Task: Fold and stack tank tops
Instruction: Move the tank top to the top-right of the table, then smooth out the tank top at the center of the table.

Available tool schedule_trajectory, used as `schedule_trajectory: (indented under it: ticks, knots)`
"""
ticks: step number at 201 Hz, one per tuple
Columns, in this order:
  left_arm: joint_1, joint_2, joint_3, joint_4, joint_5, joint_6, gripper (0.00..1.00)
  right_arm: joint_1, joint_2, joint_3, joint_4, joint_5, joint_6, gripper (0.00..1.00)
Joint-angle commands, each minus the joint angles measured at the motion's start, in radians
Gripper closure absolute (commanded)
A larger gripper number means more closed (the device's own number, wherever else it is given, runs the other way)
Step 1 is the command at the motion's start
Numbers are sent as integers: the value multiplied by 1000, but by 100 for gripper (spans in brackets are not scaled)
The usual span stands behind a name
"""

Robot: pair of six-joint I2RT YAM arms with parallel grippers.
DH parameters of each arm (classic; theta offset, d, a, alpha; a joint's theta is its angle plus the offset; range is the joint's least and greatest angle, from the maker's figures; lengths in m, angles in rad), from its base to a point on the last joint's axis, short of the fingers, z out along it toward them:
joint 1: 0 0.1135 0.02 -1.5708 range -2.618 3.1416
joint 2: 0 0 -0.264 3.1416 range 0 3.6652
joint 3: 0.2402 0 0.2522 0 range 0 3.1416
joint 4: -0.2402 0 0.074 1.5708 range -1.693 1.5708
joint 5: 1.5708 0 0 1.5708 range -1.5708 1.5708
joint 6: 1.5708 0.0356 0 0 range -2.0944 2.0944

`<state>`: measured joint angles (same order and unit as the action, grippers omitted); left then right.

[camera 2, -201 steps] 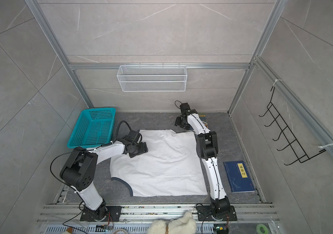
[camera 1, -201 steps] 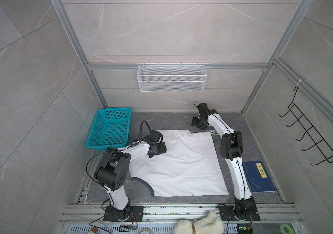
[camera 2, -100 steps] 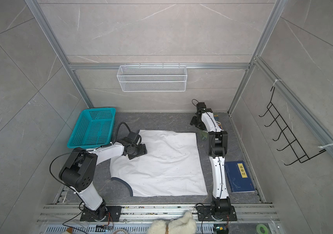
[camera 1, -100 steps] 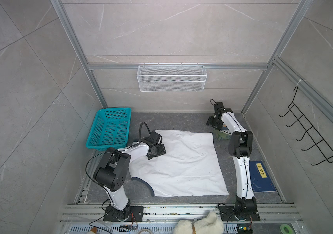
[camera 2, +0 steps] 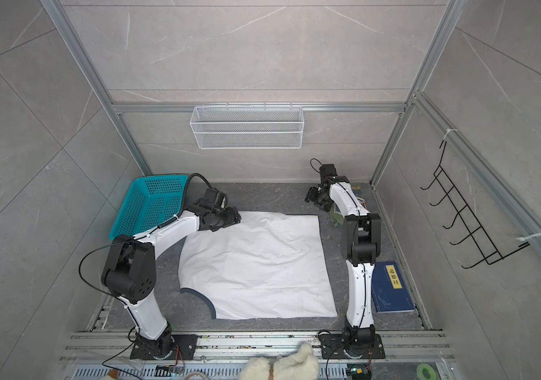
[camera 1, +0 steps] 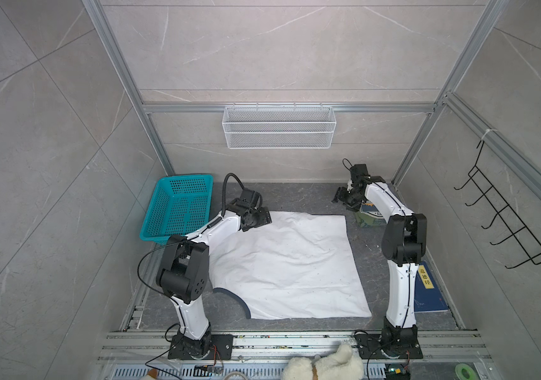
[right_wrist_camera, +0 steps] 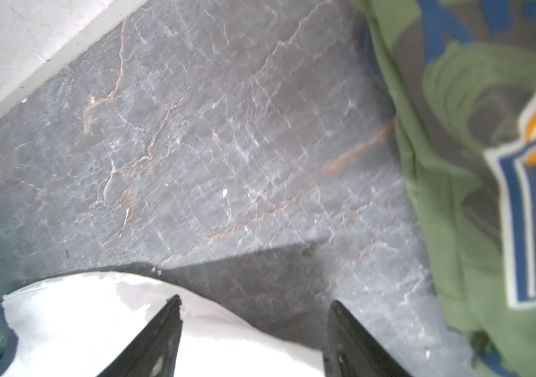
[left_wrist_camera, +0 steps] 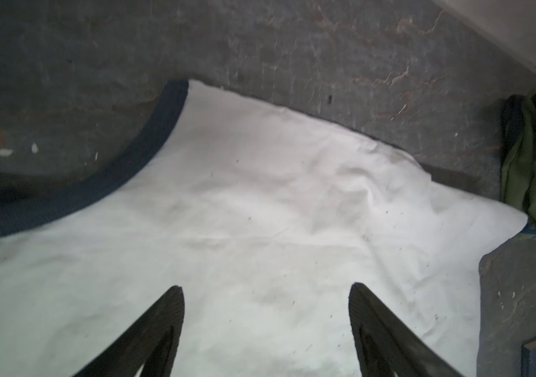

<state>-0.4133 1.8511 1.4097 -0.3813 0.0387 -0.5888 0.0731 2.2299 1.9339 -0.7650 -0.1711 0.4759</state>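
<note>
My right gripper (camera 1: pixel 339 199) has swung off the spread white tank top (camera 1: pixel 288 263) toward the folded olive tank top (camera 1: pixel 363 221) at the table's (camera 1: pixel 302 200) far-right corner, and both it and the left gripper (left_wrist_camera: pixel 265 289) gape empty; I judge the white top not yet folded or stacked.

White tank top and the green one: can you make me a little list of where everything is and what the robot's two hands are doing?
white tank top: spread flat on the grey mat, between the arms
olive green tank top: folded bundle by the white one's far right corner
left gripper: open, empty, over the white top
right gripper: open, empty, over the mat beside the green bundle
teal basket: far left, tilted against the wall
blue board: flat, near right
plush toy: at the front rail
</note>
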Motion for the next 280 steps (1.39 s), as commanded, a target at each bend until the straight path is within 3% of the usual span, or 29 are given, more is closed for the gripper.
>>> schedule_trajectory:
  ticks: [1, 59, 128, 196, 232, 280]
  knots:
    - [2, 74, 78, -51, 35, 43, 18, -29, -58, -130, 110, -35, 70, 28]
    - [4, 213, 187, -38, 56, 50, 17, -44, -36, -199, 176, -177, 91, 33]
    - [23, 288, 198, -48, 52, 50, 17, -54, 17, -172, 220, -326, 127, 58]
    - [39, 265, 156, -34, 46, 50, 17, -79, -42, -308, 257, -253, 163, 57]
    - [41, 265, 153, -35, 46, 54, 17, -79, -73, -346, 323, -296, 173, 73]
    - [44, 295, 186, -52, 41, 58, 17, -80, -166, -332, 332, -257, 137, 85]
